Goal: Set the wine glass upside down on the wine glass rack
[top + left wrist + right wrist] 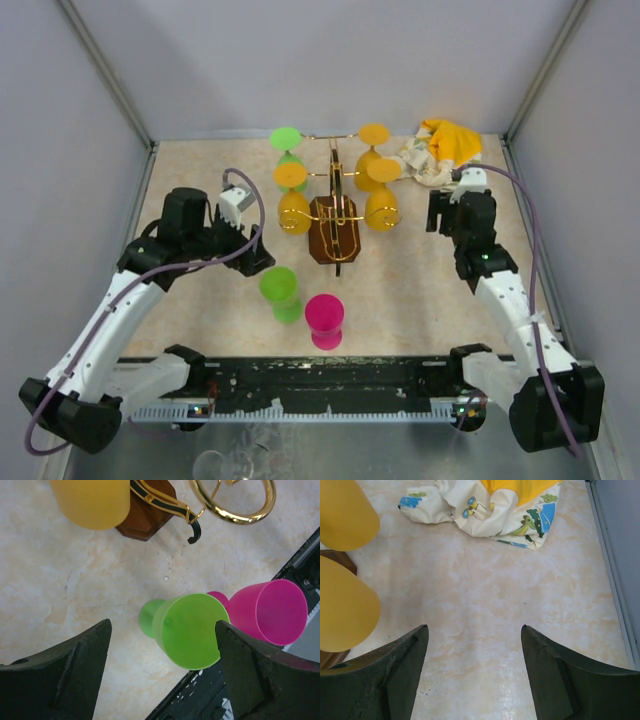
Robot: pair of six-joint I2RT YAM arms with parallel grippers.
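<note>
A green wine glass (279, 292) stands upright on the table near the front, with a pink wine glass (324, 318) close beside it. My left gripper (257, 261) hovers just left of and above the green glass. In the left wrist view the green glass (192, 630) lies between the open fingers of my left gripper (164, 625), close to the right finger (250, 670). The gold wine glass rack (335, 215) stands mid-table with several orange glasses and a green one hanging upside down. My right gripper (438, 215) is open and empty, right of the rack.
A patterned yellow and white cloth (437, 150) lies crumpled at the back right. The pink glass (275, 611) stands just right of the green one in the left wrist view. Two hanging orange bowls (345, 610) are close to my right gripper's (474, 627) left finger.
</note>
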